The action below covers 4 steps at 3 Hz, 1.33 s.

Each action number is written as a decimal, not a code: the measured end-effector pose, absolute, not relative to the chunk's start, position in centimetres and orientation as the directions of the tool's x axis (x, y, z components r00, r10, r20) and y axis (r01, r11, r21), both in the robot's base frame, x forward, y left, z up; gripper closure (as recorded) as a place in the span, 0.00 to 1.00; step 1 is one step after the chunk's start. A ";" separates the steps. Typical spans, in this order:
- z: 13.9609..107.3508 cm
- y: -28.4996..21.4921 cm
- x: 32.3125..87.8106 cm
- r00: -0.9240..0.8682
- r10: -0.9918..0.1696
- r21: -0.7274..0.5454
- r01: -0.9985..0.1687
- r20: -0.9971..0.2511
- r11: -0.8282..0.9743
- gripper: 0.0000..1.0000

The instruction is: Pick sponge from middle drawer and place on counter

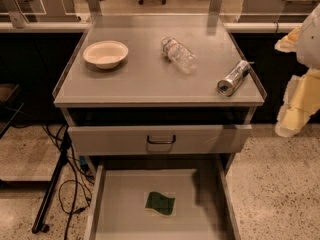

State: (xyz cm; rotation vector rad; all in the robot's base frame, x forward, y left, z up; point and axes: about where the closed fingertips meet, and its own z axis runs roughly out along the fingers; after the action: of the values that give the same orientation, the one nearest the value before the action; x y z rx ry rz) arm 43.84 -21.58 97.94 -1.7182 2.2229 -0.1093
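Lying lower centre: sponge (160,203) on floor of open middle drawer (120,206). Right edge: gripper (296,106), well apart; claw open. Risks: drawer front (110,140) above struck during descent; thin sponge missed; can (233,78) knocked on counter (150,81).

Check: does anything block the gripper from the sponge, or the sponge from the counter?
Nothing visible. The gripper hangs right of the counter; the sponge lies uncovered in the open middle drawer. The counter holds a bowl, bottle and can, with bare surface between them.
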 end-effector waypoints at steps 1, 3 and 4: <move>97.9 -21.6 43.8 -0.219 -0.953 -0.258 -0.928 -0.210 0.270 0.00; 97.3 -20.0 42.8 -0.170 -0.952 -0.346 -0.903 -0.255 0.254 0.00; 93.4 -19.0 42.8 -0.119 -0.934 -0.333 -0.913 -0.337 0.237 0.00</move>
State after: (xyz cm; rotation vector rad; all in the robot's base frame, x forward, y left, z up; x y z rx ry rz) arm 42.76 -18.98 93.43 -1.6868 2.0425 -0.0591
